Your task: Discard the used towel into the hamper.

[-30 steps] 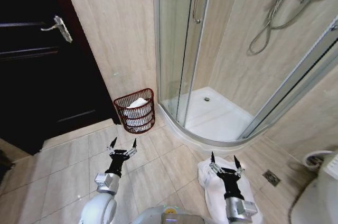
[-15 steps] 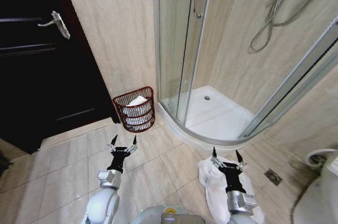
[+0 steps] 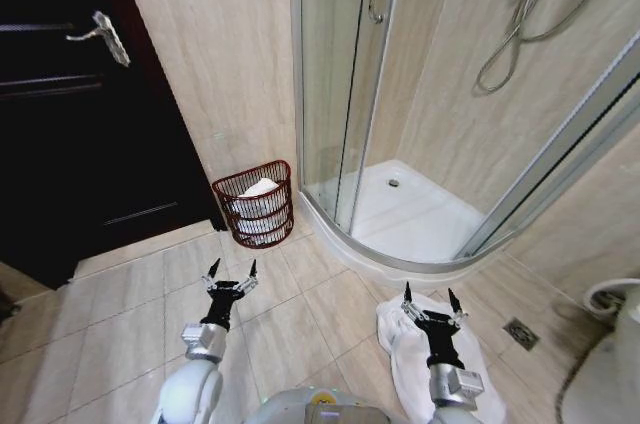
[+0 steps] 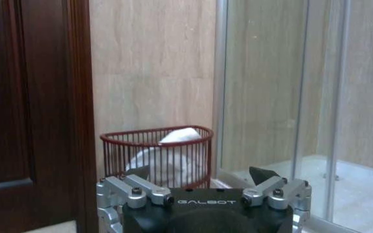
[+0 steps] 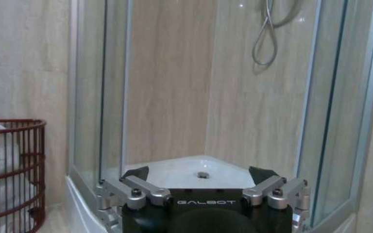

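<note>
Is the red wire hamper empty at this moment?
No, white cloth already lies inside the hamper, rising above its rim in the head view.

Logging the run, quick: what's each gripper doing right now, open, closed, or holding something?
Left gripper: open, holding nothing, above the floor tiles short of the hamper.
Right gripper: open, holding nothing, over the white towel on the floor.

The tiled floor (image 3: pixel 120 334) carries the hamper (image 3: pixel 255 206) at the far wall, left of the shower tray (image 3: pixel 420 229). A white towel (image 3: pixel 400 344) lies crumpled near the robot on the right; a small drain grate (image 3: pixel 520 332), probably metal, sits just right of it.
</note>
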You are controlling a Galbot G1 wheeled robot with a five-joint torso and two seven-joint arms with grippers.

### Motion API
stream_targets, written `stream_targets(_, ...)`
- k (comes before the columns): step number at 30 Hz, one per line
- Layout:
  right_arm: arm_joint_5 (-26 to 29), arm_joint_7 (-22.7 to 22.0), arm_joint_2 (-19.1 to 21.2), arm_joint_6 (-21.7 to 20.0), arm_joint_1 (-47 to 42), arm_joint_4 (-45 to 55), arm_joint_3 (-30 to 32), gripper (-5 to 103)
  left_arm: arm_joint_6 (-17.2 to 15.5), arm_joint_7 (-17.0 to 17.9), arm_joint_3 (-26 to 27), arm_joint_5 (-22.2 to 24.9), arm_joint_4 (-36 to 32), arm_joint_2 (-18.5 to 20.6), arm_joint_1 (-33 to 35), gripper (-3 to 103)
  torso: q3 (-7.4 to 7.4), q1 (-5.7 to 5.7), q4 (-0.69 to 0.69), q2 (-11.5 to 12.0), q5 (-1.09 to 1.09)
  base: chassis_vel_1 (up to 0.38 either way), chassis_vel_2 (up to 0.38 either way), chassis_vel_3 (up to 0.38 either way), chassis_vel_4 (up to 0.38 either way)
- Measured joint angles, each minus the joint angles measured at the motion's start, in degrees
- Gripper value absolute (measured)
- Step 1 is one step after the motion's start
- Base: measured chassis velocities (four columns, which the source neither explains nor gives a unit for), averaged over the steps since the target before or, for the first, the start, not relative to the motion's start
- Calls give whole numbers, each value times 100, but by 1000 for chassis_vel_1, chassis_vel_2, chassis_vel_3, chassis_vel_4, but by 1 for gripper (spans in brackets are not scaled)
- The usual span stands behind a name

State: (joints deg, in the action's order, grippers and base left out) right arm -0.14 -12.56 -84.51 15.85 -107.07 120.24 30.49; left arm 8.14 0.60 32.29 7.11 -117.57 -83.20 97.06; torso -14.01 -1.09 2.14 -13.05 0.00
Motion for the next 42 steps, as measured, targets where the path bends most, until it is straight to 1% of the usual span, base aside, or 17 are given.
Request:
stream_targets(5, -56, 17, 1, 178, -89, -50, -44, 100, 140, 70, -91, -16, 99, -59, -5, 100, 64, 28, 0, 91, 0, 0, 0, 0, 0)
stream_targets(10, -82, -30, -11, 372, -91, -199, -40, 100, 170, 80, -45, 30, 168, 75, -102, 100, 147, 63, 0, 209, 0, 0, 0, 0, 0)
stream_targets(15, 5, -65, -17, 397, -78, -277, -19, 100, 94, 62, 40, 78, 166, 193, -110, 100, 230, 96, 0, 326, -1, 0, 0, 0, 0)
stream_targets(18, 55, -67, -44, 343, -41, -311, -1, 100, 148, 58, 46, 84, 189, 228, -116, 100, 262, 105, 0, 372, 0, 0, 0, 0, 0)
stream_targets(21, 434, -89, 13, 164, 109, -633, 114, 100, 233, 96, 5, 82, 296, 239, -159, 100, 300, 105, 1, 417, -1, 0, 0, 0, 0)
stream_targets(22, 434, -89, 13, 164, 109, -633, 114, 100, 233, 96, 5, 82, 296, 239, -159, 100, 300, 105, 1, 417, -1, 0, 0, 0, 0)
stream_targets(25, 609, -94, 140, 120, 317, -1266, 338, 100, 270, 105, -63, 61, 357, 224, -180, 100, 307, 106, 1, 423, 0, 0, 0, 0, 0)
stream_targets(26, 609, -94, 140, 120, 317, -1266, 338, 100, 270, 105, -63, 61, 357, 224, -180, 100, 307, 106, 1, 423, 0, 0, 0, 0, 0)
stream_targets(29, 1154, 35, 334, -13, 430, -1787, 453, 100, 330, 99, -113, -24, 379, 213, -168, 100, 305, 107, 0, 419, 1, 0, 0, 0, 0)
stream_targets(30, 1154, 35, 334, -13, 430, -1787, 453, 100, 330, 99, -113, -24, 379, 213, -168, 100, 305, 107, 0, 419, 1, 0, 0, 0, 0)
stream_targets(31, 1320, 81, 420, -61, 445, -1896, 464, 100, 356, 97, -122, -56, 384, 210, -160, 100, 302, 107, 0, 416, 1, 0, 0, 0, 0)
stream_targets(33, 1673, 185, 595, -300, 491, -2143, 517, 100, 394, 96, -139, -116, 386, 196, -148, 100, 297, 107, 0, 408, 1, 0, 0, 0, 0)
stream_targets(34, 1673, 185, 595, -300, 491, -2143, 517, 100, 394, 96, -139, -116, 386, 196, -148, 100, 297, 107, 0, 408, 1, 0, 0, 0, 0)
stream_targets(37, 2242, 217, 772, -567, 593, -2413, 545, 100, 431, 96, -170, -175, 398, 147, -145, 100, 291, 108, 0, 399, 1, 0, 0, 0, 0)
stream_targets(38, 2242, 217, 772, -567, 593, -2413, 545, 100, 431, 96, -170, -175, 398, 147, -145, 100, 291, 108, 0, 399, 1, 0, 0, 0, 0)
stream_targets(42, 2878, 261, 897, -930, 818, -2711, 582, 100, 451, 101, -221, -245, 426, 116, -140, 100, 285, 108, 0, 390, 1, 0, 0, 0, 0)
